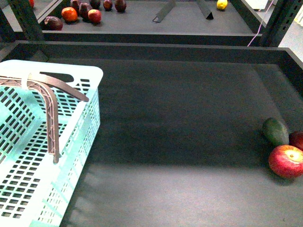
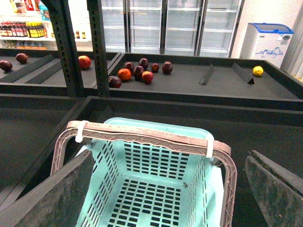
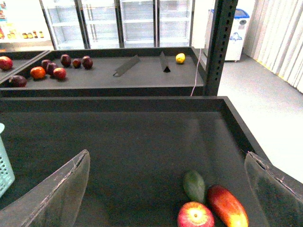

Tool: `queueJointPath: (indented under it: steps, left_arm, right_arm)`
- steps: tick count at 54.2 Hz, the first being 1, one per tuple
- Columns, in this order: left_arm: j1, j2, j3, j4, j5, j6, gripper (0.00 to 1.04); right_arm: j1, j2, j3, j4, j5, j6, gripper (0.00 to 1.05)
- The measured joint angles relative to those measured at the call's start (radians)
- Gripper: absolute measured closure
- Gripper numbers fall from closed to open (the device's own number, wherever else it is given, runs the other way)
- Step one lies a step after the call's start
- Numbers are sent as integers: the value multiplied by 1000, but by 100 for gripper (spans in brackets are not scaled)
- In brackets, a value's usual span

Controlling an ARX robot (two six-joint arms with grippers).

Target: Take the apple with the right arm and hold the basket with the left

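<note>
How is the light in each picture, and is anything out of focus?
Front view: dim, with a paler band of light across the shelf. Left wrist view: bright fridges behind, left fingers soft. Right wrist view: floor washed out, right fingers soft.

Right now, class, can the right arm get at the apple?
Probably yes: the open right tool faces the apple with nothing between; a green fruit and another red fruit crowd one side.

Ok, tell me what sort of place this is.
Most likely a grocery store, or a mock-up of one: glass-door fridges line the back wall, loose fruit lies on dark display trays, and a turquoise shopping basket sits on the nearest one.
</note>
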Motion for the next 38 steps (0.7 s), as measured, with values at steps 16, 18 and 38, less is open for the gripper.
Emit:
queueJointPath:
  steps: [16, 18, 38]
  left_arm:
    - [0, 0, 0, 0, 0, 0, 7]
    - [0, 0, 0, 0, 0, 0, 7]
    - [-33, 162, 90, -235, -145, -238, 7]
  right_arm:
    - [0, 0, 0, 0, 0, 0, 9]
    - [0, 0, 0, 0, 0, 0, 9]
    - [0, -1, 0, 0, 0, 0, 9]
